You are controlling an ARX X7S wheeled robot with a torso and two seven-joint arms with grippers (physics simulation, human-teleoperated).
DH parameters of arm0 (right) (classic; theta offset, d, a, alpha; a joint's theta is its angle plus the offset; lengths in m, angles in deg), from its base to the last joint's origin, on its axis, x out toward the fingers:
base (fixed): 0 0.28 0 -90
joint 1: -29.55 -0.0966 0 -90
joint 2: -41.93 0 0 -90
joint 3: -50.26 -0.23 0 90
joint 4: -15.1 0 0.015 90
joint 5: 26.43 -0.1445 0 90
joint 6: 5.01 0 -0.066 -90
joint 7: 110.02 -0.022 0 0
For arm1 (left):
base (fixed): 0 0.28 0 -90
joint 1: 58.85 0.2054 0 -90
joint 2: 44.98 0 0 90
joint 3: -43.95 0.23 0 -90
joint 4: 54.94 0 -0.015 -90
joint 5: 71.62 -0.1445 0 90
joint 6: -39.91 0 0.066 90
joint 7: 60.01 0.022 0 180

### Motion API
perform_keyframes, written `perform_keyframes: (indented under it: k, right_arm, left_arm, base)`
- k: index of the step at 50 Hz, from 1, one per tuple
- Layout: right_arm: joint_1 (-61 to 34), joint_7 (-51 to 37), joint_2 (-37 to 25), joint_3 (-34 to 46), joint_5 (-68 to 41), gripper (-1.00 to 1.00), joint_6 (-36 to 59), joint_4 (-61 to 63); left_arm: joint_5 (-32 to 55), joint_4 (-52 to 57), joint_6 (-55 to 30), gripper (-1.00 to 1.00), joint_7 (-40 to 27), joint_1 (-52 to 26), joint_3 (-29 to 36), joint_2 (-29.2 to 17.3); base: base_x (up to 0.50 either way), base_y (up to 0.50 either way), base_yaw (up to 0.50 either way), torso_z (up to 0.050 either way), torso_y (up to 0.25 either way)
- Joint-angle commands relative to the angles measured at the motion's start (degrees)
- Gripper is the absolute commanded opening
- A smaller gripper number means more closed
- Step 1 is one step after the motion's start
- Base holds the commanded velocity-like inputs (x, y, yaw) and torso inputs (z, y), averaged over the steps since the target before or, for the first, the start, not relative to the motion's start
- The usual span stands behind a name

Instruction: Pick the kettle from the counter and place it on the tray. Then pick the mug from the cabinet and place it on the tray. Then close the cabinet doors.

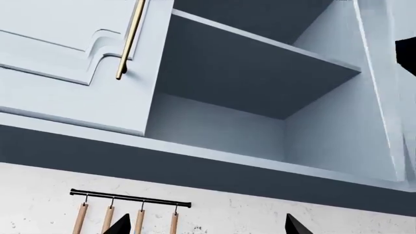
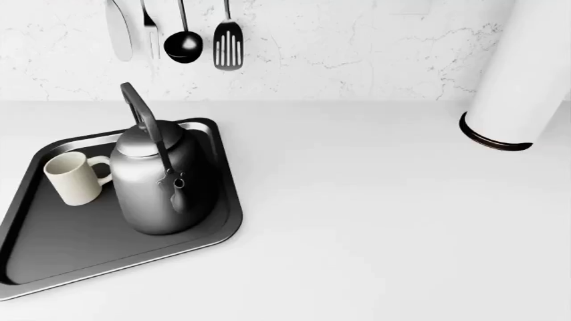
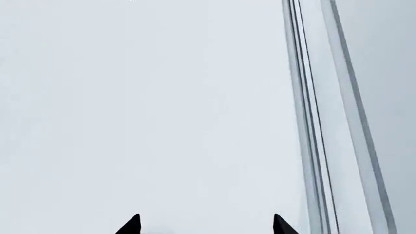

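Left gripper: jaws spread wide, only two dark tips showing, holding nothing, pointing up at the open cabinet. Looking into a bare compartment under a dark shelf, no mug inside. One cabinet door with a brass handle shut on one side of the opening; the other door edge-on at the opposite side. Utensil rail hanging on the wall under the cabinet.

Right gripper: jaws also wide apart, gripping nothing, facing a flat pale panel with a framed edge alongside, probably a door face, cannot tell which.

Neither arm showing in the head view. Kettle standing upright on the tray, at the left of the worktop. Mug also on the tray, just left of the kettle, handle turned toward it. White cylinder at far right.

Judging both placements done; working on the last step, closing the cabinet doors. Next move calling for pressing the open door's outer face and sweeping it toward the frame, staying clear of the brass handle and the shelf edge.
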Motion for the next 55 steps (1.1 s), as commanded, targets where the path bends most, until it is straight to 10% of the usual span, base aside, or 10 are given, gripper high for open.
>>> perform_keyframes:
  k: [1,23,55]
  right_arm:
    - [5.44,5.64,5.08,1.59,-2.46,1.00,-3.97,-8.86]
    - [8.74,9.16,9.30,5.59,-0.11,1.00,-10.04,-18.38]
    - [15.93,12.06,10.52,33.44,16.25,1.00,-13.92,-18.88]
  left_arm:
    - [1.23,0.35,0.05,1.00,0.29,1.08,-1.94,-0.18]
    - [1.27,-0.29,-1.84,1.00,3.25,4.10,-7.21,1.27]
    - [1.36,-0.34,-3.37,1.00,4.97,6.42,-10.43,2.98]
  base:
    - [0.00,0.00,0.00,0.000,0.000]
    - [0.00,0.00,0.00,0.000,0.000]
    - [0.00,0.00,0.00,0.000,0.000]
